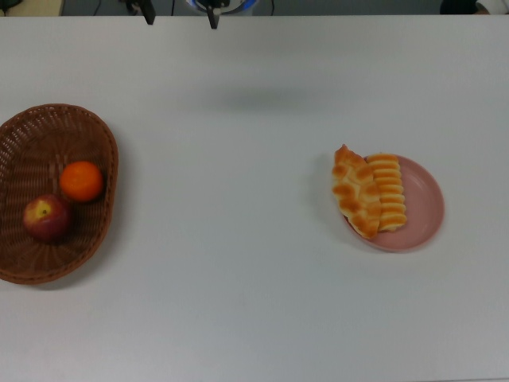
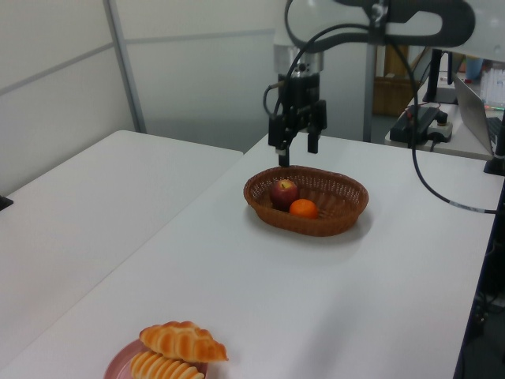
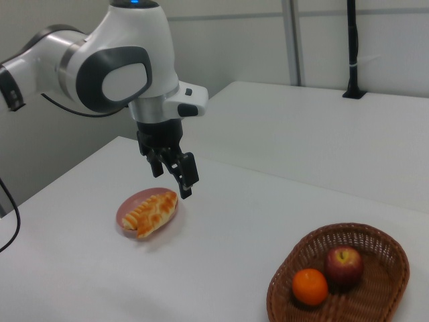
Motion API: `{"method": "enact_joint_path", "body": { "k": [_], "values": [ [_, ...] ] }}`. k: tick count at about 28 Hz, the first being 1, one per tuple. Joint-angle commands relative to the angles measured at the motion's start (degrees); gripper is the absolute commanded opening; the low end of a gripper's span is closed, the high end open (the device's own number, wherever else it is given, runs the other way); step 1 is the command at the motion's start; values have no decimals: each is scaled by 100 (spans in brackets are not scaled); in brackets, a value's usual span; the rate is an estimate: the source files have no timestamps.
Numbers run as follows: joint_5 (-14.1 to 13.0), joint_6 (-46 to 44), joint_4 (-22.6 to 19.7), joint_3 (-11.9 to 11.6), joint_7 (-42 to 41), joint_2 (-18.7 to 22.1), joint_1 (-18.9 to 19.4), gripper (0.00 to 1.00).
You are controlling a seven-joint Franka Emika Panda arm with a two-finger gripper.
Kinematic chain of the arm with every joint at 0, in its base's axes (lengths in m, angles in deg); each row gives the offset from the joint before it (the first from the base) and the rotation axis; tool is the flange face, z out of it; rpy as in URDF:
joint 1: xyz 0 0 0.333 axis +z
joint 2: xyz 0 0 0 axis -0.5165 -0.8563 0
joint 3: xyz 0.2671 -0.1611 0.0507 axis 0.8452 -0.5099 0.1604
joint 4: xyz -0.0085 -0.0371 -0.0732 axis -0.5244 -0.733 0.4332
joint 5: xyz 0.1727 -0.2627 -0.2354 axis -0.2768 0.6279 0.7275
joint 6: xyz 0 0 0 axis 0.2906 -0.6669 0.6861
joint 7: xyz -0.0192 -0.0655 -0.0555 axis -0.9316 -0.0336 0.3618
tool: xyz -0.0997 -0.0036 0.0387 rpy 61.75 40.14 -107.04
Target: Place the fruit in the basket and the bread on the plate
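Observation:
The brown wicker basket (image 1: 95, 135) (image 2: 347, 189) (image 3: 382, 295) holds both fruits: the orange mandarin (image 1: 81, 181) (image 2: 303, 208) (image 3: 310, 286) and the dark red apple (image 1: 48, 218) (image 2: 284, 192) (image 3: 344, 263). Side by side on the pink plate (image 1: 423, 203) (image 3: 126, 209) lie the knobbly braided loaf (image 1: 354, 199) (image 2: 183, 341) and the striped roll (image 1: 389, 193) (image 2: 162, 367). My gripper (image 1: 180, 11) (image 2: 297, 154) (image 3: 172, 184) is open and empty. It hangs high above the table, away from the plate and the basket. In the top view only its fingertips show, at the upper edge.
The white table (image 1: 238, 263) spreads between basket and plate. A second white table (image 2: 71, 189) stands to the left view's left. My arm's cable (image 2: 426, 181) loops over the table at the left view's right.

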Motion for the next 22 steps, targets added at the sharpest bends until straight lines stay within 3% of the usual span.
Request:
{"method": "enact_joint_path", "body": {
  "k": [1, 5, 10, 22],
  "values": [
    [179, 7, -423, 110, -67, 317, 7, 100],
    [557, 305, -704, 146, -15, 423, 201, 100],
    [760, 1122, -1222, 146, 337, 590, 245, 100],
    [1033, 1176, -1109, 119, 363, 590, 210, 100]
  ]
}}
